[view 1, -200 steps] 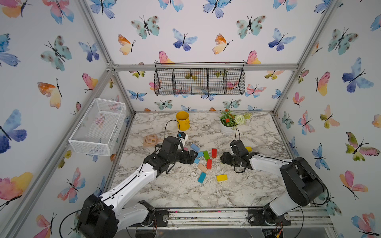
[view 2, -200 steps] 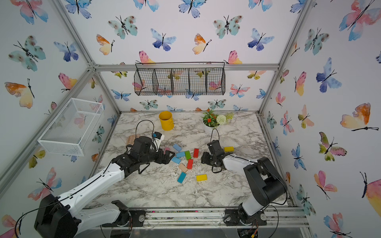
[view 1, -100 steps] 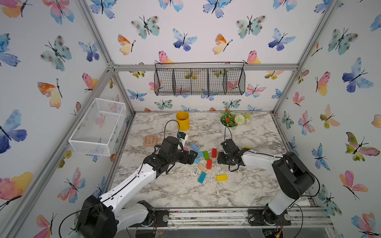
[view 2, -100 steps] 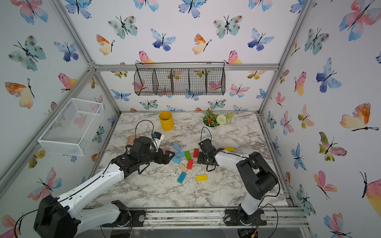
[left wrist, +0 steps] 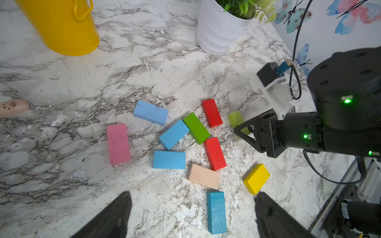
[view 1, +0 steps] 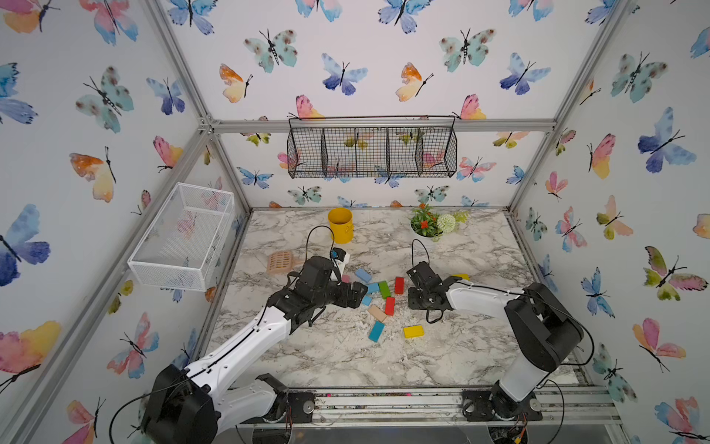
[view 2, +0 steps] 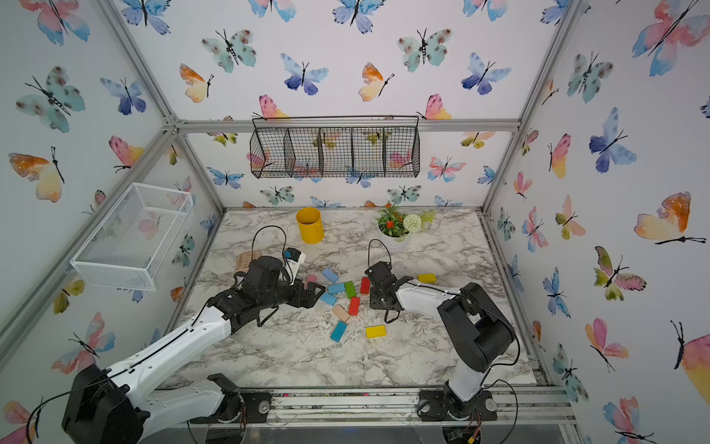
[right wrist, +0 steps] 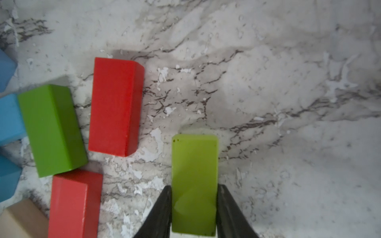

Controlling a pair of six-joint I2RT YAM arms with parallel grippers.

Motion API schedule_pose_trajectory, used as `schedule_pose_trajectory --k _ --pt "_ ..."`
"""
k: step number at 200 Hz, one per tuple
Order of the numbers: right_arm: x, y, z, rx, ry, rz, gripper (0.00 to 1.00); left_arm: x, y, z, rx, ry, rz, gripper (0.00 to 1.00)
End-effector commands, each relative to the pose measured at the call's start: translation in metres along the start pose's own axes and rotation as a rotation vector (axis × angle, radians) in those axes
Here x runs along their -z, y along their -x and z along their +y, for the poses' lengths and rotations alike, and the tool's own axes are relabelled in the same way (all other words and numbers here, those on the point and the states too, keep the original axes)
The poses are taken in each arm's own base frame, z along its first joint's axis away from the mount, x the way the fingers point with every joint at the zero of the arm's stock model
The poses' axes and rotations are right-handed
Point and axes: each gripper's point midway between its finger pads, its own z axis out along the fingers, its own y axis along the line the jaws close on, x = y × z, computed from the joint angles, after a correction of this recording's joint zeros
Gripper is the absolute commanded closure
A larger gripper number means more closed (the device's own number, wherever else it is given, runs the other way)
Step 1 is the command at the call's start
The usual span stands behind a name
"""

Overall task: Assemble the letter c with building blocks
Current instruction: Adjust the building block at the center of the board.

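Several building blocks lie flat in a loose cluster mid-table: pink (left wrist: 118, 143), light blue (left wrist: 151, 112), blue (left wrist: 174, 134), green (left wrist: 196, 127), two red (left wrist: 212, 113) (left wrist: 214, 153), tan (left wrist: 203, 178), teal (left wrist: 216, 212) and yellow (left wrist: 256, 178). My right gripper (right wrist: 194, 208) is shut on a lime-green block (right wrist: 194, 164), its fingers pressed to both long sides, right of the upper red block (right wrist: 116, 106). In both top views that block is hidden under the right gripper (view 1: 413, 298). My left gripper (left wrist: 193, 216) stands wide open at the cluster's left edge (view 1: 357, 294), holding nothing.
A yellow bucket (view 1: 340, 225) and a white potted plant (view 1: 430, 226) stand at the back. A tan slotted scoop (view 1: 282, 262) lies left of the cluster. Another yellow block (view 1: 461, 276) sits behind the right arm. A white wire basket (view 1: 184, 236) hangs on the left wall.
My right gripper has turned and its jaws have narrowed onto the lime-green block. The left arm has stayed put.
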Motion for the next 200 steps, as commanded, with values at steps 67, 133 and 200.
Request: schedule_pose_trajectory --k 67,133,200 --pt "0.002 -0.009 -0.018 0.109 -0.08 0.021 0.71 0.003 -0.002 0.002 -0.012 0.007 -0.008 0.06" --pt "0.002 -0.001 -0.025 0.058 -0.064 0.013 0.73 0.001 -0.003 0.002 -0.011 0.007 0.0 0.06" --pt "0.006 0.004 -0.032 0.034 -0.062 -0.004 0.48 0.001 -0.006 0.002 -0.009 0.005 0.004 0.06"
